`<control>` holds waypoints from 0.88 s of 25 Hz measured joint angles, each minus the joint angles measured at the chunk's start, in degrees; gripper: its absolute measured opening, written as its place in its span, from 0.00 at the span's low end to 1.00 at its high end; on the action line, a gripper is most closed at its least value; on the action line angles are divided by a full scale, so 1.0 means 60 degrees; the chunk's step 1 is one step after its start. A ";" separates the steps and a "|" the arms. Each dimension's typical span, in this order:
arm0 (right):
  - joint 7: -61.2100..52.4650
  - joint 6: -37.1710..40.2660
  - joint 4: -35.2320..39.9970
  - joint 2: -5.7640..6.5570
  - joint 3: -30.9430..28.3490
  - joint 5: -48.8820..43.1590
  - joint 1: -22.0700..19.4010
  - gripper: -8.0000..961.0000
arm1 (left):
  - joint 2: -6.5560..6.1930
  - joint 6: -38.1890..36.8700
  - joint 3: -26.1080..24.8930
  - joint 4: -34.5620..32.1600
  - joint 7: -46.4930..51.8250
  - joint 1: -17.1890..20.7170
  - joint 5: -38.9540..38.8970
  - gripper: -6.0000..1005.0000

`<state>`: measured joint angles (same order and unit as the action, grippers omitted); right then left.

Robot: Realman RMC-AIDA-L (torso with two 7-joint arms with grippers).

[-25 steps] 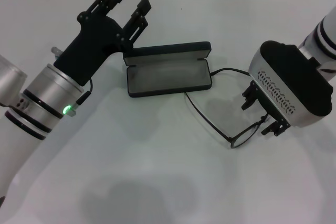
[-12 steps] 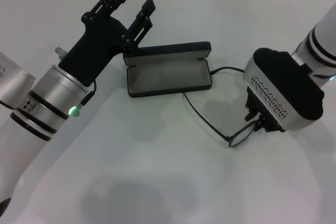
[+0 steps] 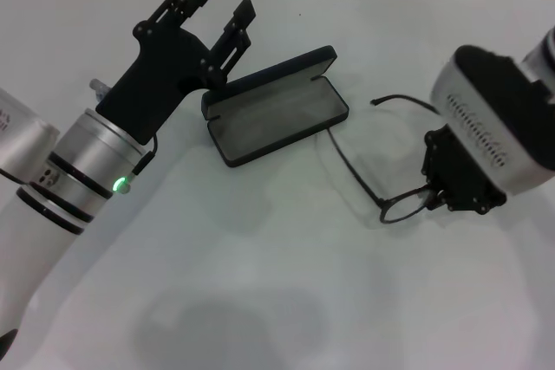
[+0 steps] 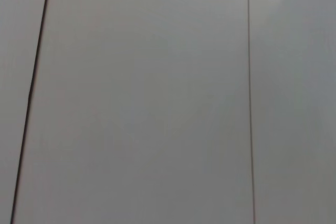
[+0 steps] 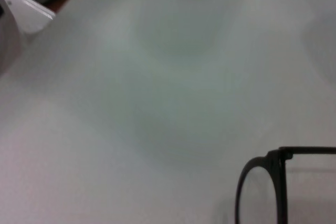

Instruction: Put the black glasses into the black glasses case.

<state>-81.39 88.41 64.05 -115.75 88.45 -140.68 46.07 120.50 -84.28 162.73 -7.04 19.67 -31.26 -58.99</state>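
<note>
Between the right gripper's fingers sits the black glasses' thin oval front; only the head view shows the open black glasses case beside the left gripper's spread fingers.

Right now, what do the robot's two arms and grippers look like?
The left arm is white with a silver cuff, black rings and a green light; its black left gripper has two slim linkage fingers. The right gripper is black under a silver-and-black housing with a perforated strip, on a white arm.
</note>
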 joint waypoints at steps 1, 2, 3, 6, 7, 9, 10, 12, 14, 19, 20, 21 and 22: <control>0.0019 0.0144 0.0190 0.0004 -0.0182 -0.0001 -0.0119 0.11 | 0.0000 -0.0001 -0.0033 -0.0009 -0.0151 0.0013 -0.0006 0.59; 0.0063 0.0245 0.0370 0.0007 -0.0332 0.0029 -0.0239 0.11 | 0.0001 -0.0003 -0.0102 -0.0055 -0.0302 0.0049 -0.0011 0.59; 0.0133 0.0357 0.0555 0.0007 -0.0463 0.0073 -0.0366 0.10 | 0.0003 -0.0008 -0.0178 -0.0114 -0.0442 0.0107 -0.0018 0.59; 0.0816 0.0728 0.1218 0.0016 -0.1101 0.0798 -0.0995 0.10 | 0.0004 -0.0111 -0.0529 -0.0475 -0.0758 0.0370 -0.0029 0.59; 0.1075 0.0841 0.1399 0.0020 -0.1361 0.1169 -0.1225 0.09 | 0.0005 -0.0120 -0.0766 -0.0620 -0.0771 0.0437 -0.0029 0.59; 0.1676 0.0950 0.1672 0.0012 -0.2065 0.2051 -0.1736 0.07 | 0.0005 -0.0086 -0.1111 -0.0838 -0.0699 0.0517 -0.0027 0.59; 0.2031 0.0885 0.1698 -0.0003 -0.2435 0.2639 -0.1997 0.06 | -0.0008 -0.0041 -0.1218 -0.0905 -0.0568 0.0519 0.0030 0.59; 0.2621 0.0474 0.1529 -0.0027 -0.2887 0.3711 -0.2426 0.05 | -0.0057 -0.0023 -0.1209 -0.0913 -0.0251 0.0417 0.0309 0.60; 0.3204 -0.0276 0.1172 -0.0032 -0.3081 0.4788 -0.2837 0.05 | -0.0128 -0.0124 -0.1184 -0.0751 0.0336 0.0175 0.0817 0.60; 0.4378 -0.1884 -0.0397 -0.0025 -0.3054 0.6441 -0.3167 0.05 | -0.0181 -0.1015 -0.1159 0.0591 0.2285 -0.0636 0.1814 0.60; 0.4546 -0.1915 -0.0750 -0.0016 -0.3059 0.6678 -0.3094 0.05 | -0.0203 -0.1357 -0.1138 0.0989 0.2827 -0.0884 0.2164 0.60; 0.4717 -0.1923 -0.1101 -0.0005 -0.3066 0.6903 -0.3010 0.05 | -0.0225 -0.1602 -0.1129 0.1251 0.3158 -0.1075 0.2430 0.60; 0.4991 -0.1903 -0.1583 0.0009 -0.3084 0.7195 -0.2863 0.05 | -0.0263 -0.1867 -0.1125 0.1491 0.3469 -0.1298 0.2795 0.60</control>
<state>-51.45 77.00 54.55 -115.69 69.95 -97.51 28.89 118.92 -95.48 155.98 1.91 40.49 -39.05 -42.22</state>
